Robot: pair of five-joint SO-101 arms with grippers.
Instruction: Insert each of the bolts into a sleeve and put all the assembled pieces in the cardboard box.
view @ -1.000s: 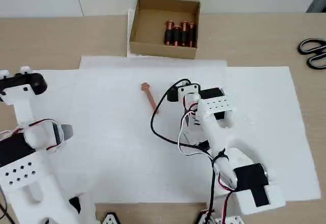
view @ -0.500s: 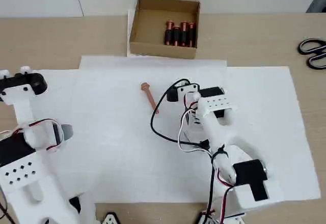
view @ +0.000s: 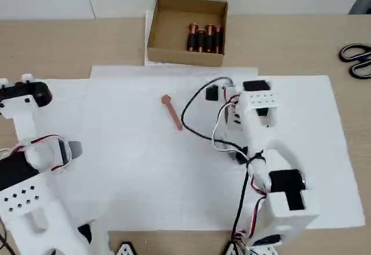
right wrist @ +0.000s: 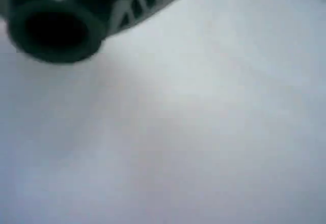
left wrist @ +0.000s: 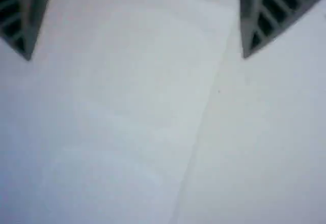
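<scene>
We've got the right gripper [right wrist: 97, 23] clamped on a black sleeve [right wrist: 53, 33] right of centre in the high view, the left gripper [left wrist: 136, 56] gaping empty at the left edge, and the bolt [view: 172, 113] lying on the paper [view: 127, 162] mid-frame, below the box [view: 184, 55].

Matt paper, raw cardboard and coppery metal on a wood-look table [view: 69, 40]
The table top is pale, smooth and matt with a faint grain, and the overlapping white paper sheets [view: 127, 162] on it are matt and lightly creased. The cardboard box [view: 185, 56] is dull brown board. The loose bolt [view: 172, 112] looks like copper-toned metal with a soft sheen, as do the ends of the assembled pieces [view: 204, 37], whose middles are matt black. The sleeve [right wrist: 53, 33] seen close is dark, smooth and faintly glossy. The left arm [view: 26, 203] and right arm [view: 284, 208] have white matt plastic shells, and the left gripper [left wrist: 137, 25] has ribbed grey plastic fingers [left wrist: 265, 15]. The scissors [view: 355, 55] have glossy black handles
</scene>
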